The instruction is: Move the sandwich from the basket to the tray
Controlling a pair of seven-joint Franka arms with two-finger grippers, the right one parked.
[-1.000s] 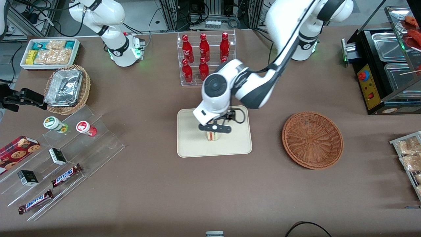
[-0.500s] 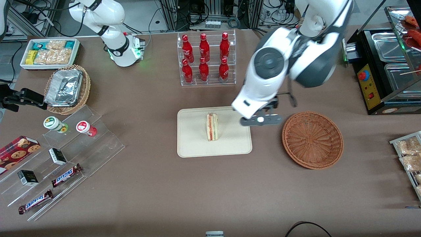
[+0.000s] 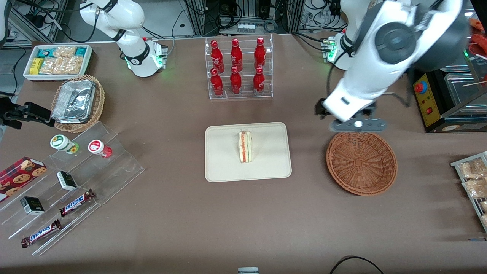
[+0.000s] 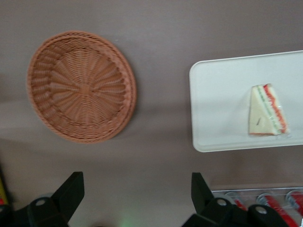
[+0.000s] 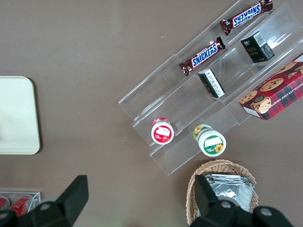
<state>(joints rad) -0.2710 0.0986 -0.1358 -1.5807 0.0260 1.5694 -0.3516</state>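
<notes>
The sandwich [image 3: 245,147] stands on its edge in the middle of the cream tray [image 3: 224,167], red and green layers showing; it also shows in the left wrist view [image 4: 267,110] on the tray [image 4: 218,104]. The reddish-brown wicker basket [image 3: 361,161] is empty, toward the working arm's end of the table, and shows in the left wrist view [image 4: 81,92]. My left gripper [image 3: 357,125] hangs open and empty high above the table, just above the basket's rim farther from the front camera. Its black fingers [image 4: 71,191] stand wide apart.
A clear rack of red bottles [image 3: 237,68] stands farther from the front camera than the tray. A black food warmer [image 3: 445,80] sits at the working arm's end. Bagged snacks [image 3: 473,179] lie beside the basket. Acrylic steps with candy bars [image 3: 72,179] lie toward the parked arm's end.
My left gripper let go of the sandwich on the tray, rose, and swung away toward the working arm's end, to above the basket's rim. The sandwich stays standing on the tray.
</notes>
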